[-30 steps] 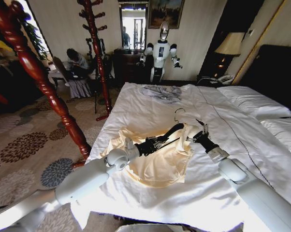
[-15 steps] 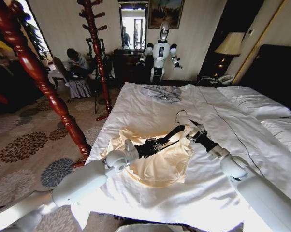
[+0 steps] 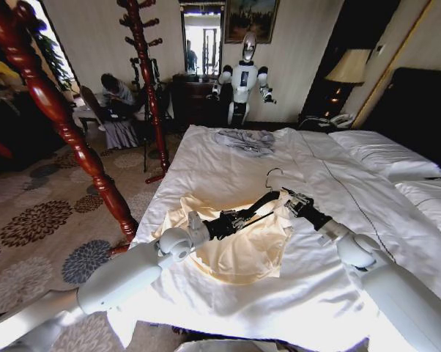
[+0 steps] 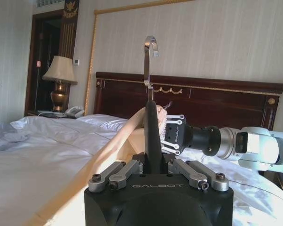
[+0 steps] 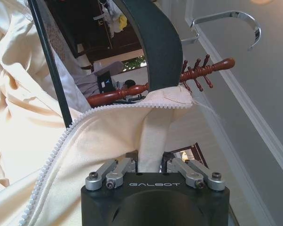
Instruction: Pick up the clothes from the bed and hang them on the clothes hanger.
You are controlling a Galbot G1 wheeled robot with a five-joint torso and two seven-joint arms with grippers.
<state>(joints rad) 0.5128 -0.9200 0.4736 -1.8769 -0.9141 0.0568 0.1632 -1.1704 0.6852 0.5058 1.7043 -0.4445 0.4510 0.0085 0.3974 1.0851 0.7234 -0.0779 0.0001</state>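
You are facing the bed [image 3: 228, 165], white sheets running up to a dark headboard, and everything that matters sits near its foot-side edge. The clothes [image 3: 239, 246], one cream shirt, lie spread on the sheet there. The clothes hanger [image 3: 258, 203] is lifted just above the shirt's collar end, hook pointing up. Your left gripper [image 3: 241, 215] is closed on the hanger's black arm. Your right gripper [image 3: 292, 203], just beside the hanger on the headboard side, pinches the shirt's zipped edge. The wrist view shows fabric drawn over one hanger shoulder. I judge the threading part done: the far shoulder and the hanging-up remain.
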